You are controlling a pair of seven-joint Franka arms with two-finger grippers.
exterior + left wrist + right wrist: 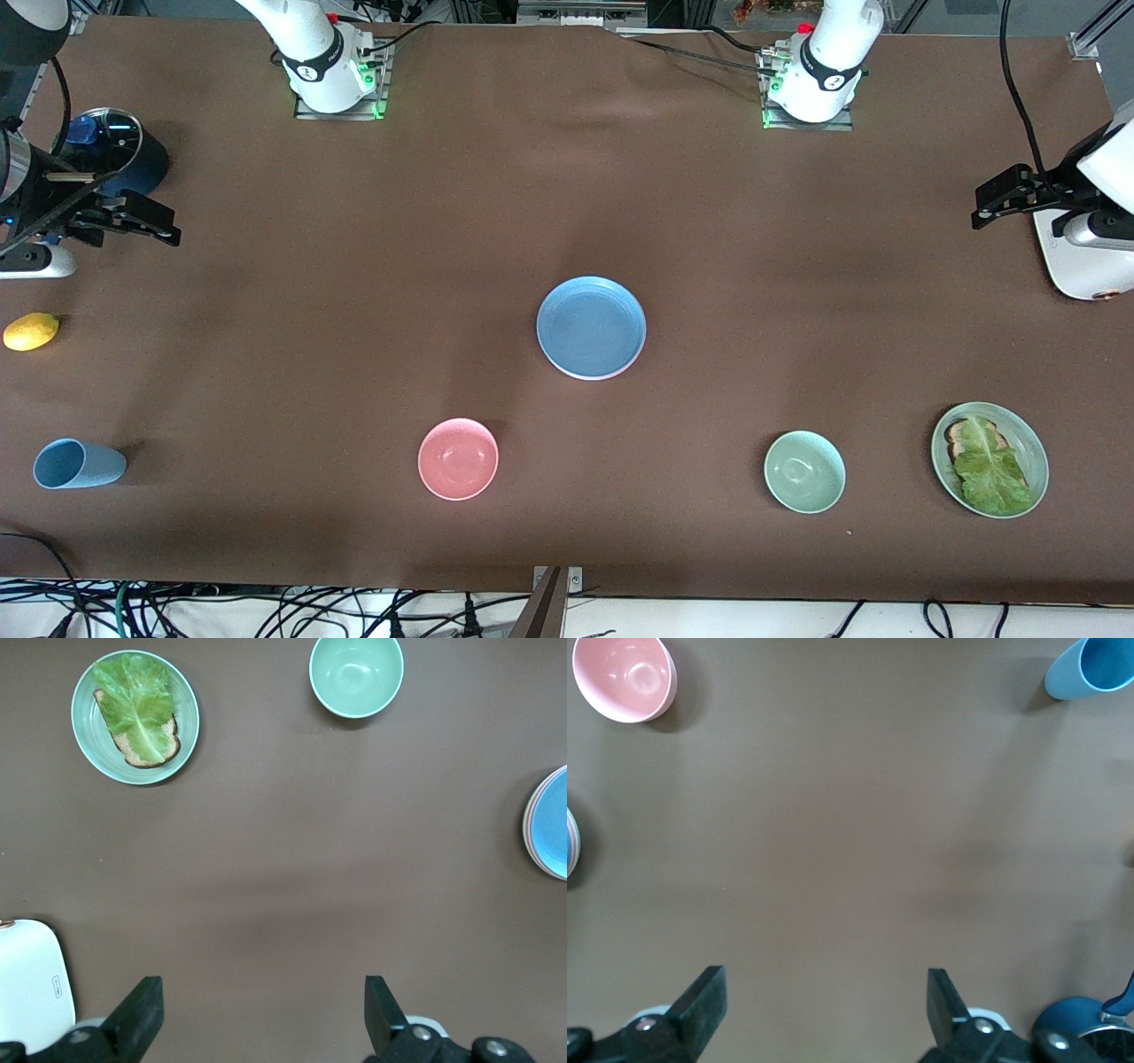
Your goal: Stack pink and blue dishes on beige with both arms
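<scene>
Your stack looks complete: the blue plate [591, 327] tops it at table centre, a pink rim [526, 819] showing beneath. The left gripper [1005, 197] at 3 o'clock and the right gripper [133, 221] at 9 o'clock both hang spread and empty.

Left gripper [257, 1014], fingers [142, 1014] apart, above bare table [283, 868].

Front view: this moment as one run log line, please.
stack: blue plate on top, mid-table, pink plate rim under it | left end effector: open, waiting over its table end | right end effector: open, over its table end
</scene>
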